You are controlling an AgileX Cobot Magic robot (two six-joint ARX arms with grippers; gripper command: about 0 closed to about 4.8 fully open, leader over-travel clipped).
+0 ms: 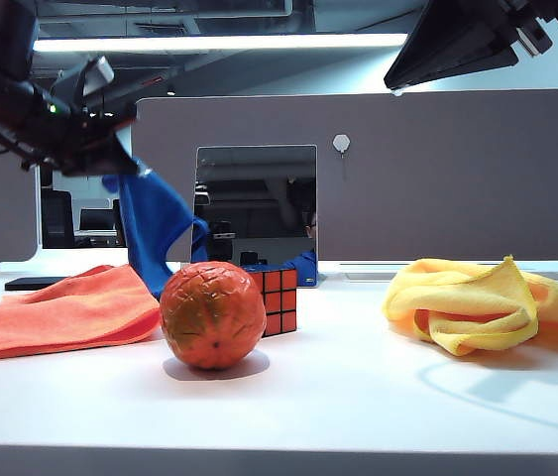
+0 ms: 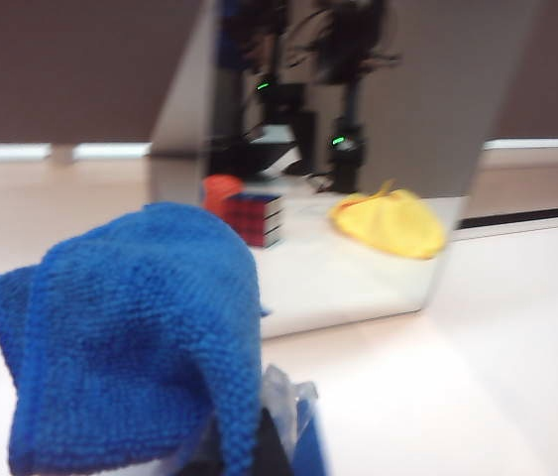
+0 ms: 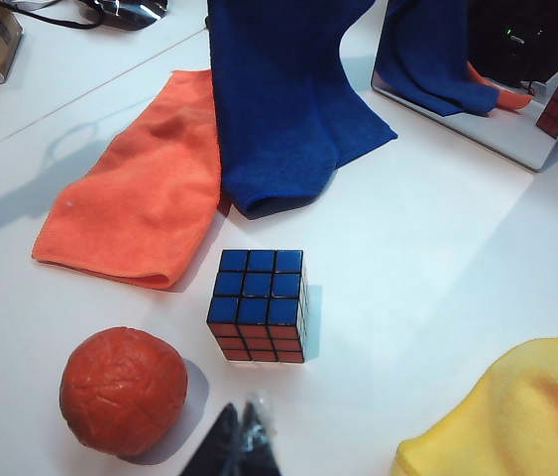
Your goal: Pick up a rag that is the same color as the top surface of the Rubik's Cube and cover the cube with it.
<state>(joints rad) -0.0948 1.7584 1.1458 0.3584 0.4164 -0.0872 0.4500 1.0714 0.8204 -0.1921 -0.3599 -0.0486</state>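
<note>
Plainly, going left to right across the exterior view: the orange cloth (image 1: 60, 309) lay flat at the left edge of the table (image 1: 358, 397). Above it the left gripper (image 1: 110, 149) hung high, clenched on the rag (image 1: 155, 233), which drooped behind the orange ball (image 1: 213, 315); whether its lower end touched the table I could not tell. Just right of the ball sat the Rubik's Cube (image 1: 277, 299), its top face blue in the right wrist view, so the colour matched. Behind stood a mirror (image 1: 256, 203), and well to the right the yellow cloth (image 1: 477, 302) lay bunched. The right gripper (image 3: 242, 441) hung high at the upper right – fingers together, holding nothing.

To do this step well, I judged the left arm should carry the rag across until it hung over the cube, lower it so the slack pooled on the top face, and let go only then – all 4 sides draped, the ball unbumped.
</note>
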